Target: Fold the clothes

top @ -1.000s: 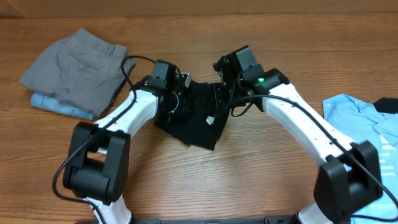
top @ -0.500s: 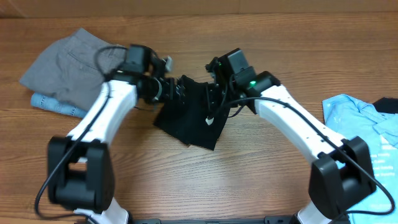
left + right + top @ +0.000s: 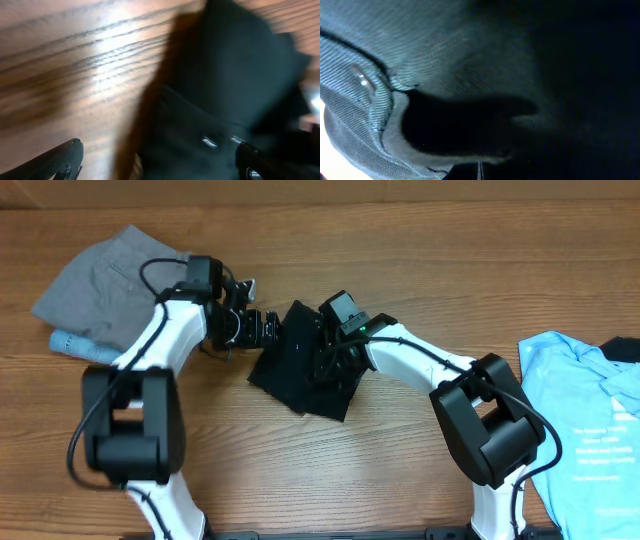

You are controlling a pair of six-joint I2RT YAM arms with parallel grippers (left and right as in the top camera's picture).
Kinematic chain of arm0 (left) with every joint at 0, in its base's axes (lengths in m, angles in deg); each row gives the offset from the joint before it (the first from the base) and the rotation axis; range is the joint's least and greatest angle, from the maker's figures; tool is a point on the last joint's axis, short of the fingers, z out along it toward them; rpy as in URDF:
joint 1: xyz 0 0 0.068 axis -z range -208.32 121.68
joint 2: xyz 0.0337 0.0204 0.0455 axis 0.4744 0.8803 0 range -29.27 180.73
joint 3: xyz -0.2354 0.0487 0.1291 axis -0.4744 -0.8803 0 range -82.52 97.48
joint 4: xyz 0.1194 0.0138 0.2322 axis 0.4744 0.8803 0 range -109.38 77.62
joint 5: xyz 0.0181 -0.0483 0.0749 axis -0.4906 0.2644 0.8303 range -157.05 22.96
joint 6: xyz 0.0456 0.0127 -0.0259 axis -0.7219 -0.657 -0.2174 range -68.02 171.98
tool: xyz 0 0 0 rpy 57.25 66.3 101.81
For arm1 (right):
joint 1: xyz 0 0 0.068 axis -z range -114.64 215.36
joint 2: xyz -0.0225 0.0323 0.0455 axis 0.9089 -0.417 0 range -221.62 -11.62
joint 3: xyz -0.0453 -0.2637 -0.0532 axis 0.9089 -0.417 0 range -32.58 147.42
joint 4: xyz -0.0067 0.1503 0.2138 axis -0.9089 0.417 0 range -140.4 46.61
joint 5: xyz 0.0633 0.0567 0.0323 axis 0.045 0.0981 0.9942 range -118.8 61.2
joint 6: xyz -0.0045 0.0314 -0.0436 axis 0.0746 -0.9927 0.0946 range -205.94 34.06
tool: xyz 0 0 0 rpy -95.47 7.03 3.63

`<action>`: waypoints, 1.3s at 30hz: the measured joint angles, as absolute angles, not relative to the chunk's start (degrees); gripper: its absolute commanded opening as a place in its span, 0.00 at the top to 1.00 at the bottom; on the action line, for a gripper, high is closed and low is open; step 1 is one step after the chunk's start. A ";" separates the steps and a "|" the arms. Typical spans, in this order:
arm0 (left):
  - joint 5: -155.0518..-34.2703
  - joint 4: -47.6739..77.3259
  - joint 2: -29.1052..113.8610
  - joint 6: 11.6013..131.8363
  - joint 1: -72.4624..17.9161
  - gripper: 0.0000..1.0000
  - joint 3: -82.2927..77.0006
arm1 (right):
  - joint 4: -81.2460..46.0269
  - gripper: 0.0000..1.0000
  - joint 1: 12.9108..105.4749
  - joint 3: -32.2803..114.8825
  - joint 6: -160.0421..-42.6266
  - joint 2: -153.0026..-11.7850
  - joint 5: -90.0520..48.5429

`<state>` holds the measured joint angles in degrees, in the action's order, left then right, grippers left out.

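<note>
The clothes, a black pair of trousers (image 3: 300,375), lie folded into a small bundle at the table's centre. My left gripper (image 3: 266,330) hovers at the bundle's upper left edge, open and holding nothing. In the left wrist view its fingertips (image 3: 67,156) stand wide apart over wood and the blurred black cloth (image 3: 235,75). My right gripper (image 3: 325,362) rests down on top of the bundle, jaws shut. The right wrist view is filled with dark fabric (image 3: 470,65), and the right gripper (image 3: 479,172) shows only as a thin closed seam at the bottom.
Grey shorts (image 3: 120,280) lie at the back left on top of a blue folded garment (image 3: 85,348). A light blue printed T-shirt (image 3: 585,430) lies at the right edge, with a dark item (image 3: 625,348) beside it.
My left gripper opened wide and drew back up and left off the trousers. My right arm swung left and down onto the bundle, its jaws closing fully.
</note>
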<state>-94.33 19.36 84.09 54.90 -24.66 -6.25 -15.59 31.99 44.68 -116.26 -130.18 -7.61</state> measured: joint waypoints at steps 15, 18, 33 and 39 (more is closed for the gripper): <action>-123.40 11.03 96.99 45.68 -25.01 0.25 -3.08 | -13.51 0.93 33.06 44.77 -120.04 -130.18 -6.14; -126.88 12.61 98.54 42.83 -25.14 0.41 -2.97 | -13.34 0.93 33.13 44.79 -120.15 -130.18 -6.10; -127.99 32.08 100.99 39.10 -25.97 0.96 3.85 | -6.04 0.92 36.21 43.72 -119.52 -121.24 -6.97; -124.39 31.45 94.06 45.52 -30.67 0.96 16.37 | -2.82 0.92 40.84 43.76 -118.99 -106.45 -7.85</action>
<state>-124.39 31.45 94.06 45.52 -30.67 16.37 -2.82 40.84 43.76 -118.99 -106.45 -7.85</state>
